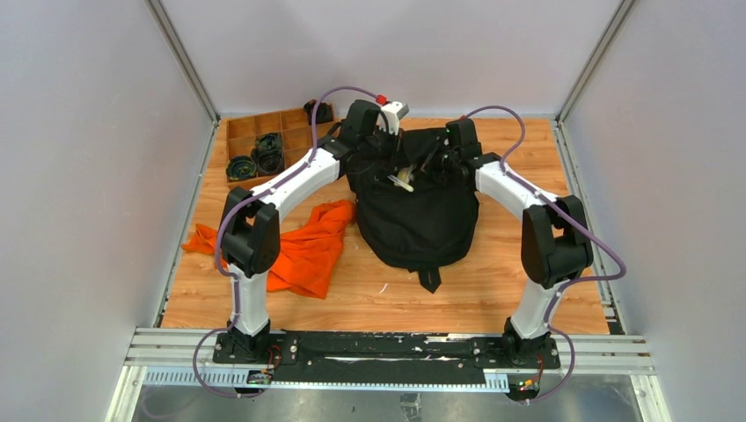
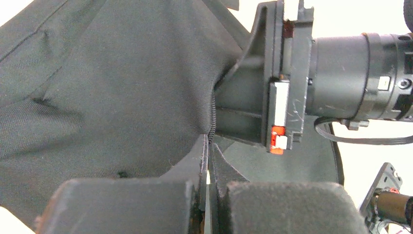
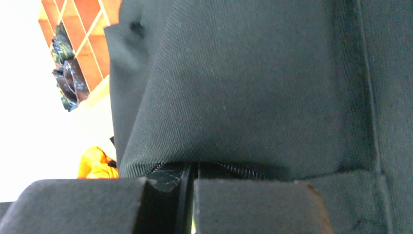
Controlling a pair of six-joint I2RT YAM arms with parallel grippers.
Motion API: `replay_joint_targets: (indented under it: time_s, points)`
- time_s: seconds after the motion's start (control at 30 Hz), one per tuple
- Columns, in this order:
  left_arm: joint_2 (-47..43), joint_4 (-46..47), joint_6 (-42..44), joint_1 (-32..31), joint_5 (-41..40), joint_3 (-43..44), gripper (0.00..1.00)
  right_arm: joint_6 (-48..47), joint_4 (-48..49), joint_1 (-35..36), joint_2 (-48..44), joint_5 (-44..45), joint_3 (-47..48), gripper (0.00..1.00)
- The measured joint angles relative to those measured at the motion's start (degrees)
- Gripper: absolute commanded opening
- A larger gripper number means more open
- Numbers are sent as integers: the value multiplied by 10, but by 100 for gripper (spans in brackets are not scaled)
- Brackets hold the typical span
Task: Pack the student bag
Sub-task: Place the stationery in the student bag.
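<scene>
The student bag (image 1: pixel 418 220) is a big black backpack lying mid-table, its open top toward the far wall. Both grippers are at that opening. My left gripper (image 1: pixel 388 158) is shut on the zip edge, and in the left wrist view its tips (image 2: pixel 210 144) pinch the line of zip teeth with black fabric (image 2: pixel 112 83) filling the left side. My right gripper (image 1: pixel 437 163) is also shut, its tips (image 3: pixel 194 168) closed on the bag's zipped rim under a fold of fabric (image 3: pixel 243 83). Something pale (image 1: pixel 403 180) shows inside the opening.
An orange cloth (image 1: pixel 308 246) lies crumpled on the table left of the bag, under the left arm. A wooden compartment tray (image 1: pixel 264 141) with dark items stands at the far left. Grey walls enclose the table. The right gripper's body (image 2: pixel 292 83) sits close beside my left fingers.
</scene>
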Motion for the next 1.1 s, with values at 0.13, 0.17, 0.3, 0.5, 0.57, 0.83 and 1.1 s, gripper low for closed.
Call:
replay_joint_targets:
  time_s: [0.13,0.17,0.3,0.5,0.57,0.83,1.1]
  points:
    - [0,3,0,0,1,0,0,2,-7,0,27,3,41,7]
    - [-1,2,0,0,2,0,0,1,-8,0,30,3,47,10]
    - [-2,3,0,0,4,0,0,-10,-4,0,16,2,31,16]
    - [-2,3,0,0,6,0,0,-36,2,7,-90,2,-67,20]
    - [-2,3,0,0,7,0,0,-45,4,8,-123,2,-85,24]
    - [-2,6,0,0,9,0,0,-78,9,16,-162,-7,-105,25]
    - [-2,4,0,0,10,0,0,-95,4,34,-107,-7,-70,22]
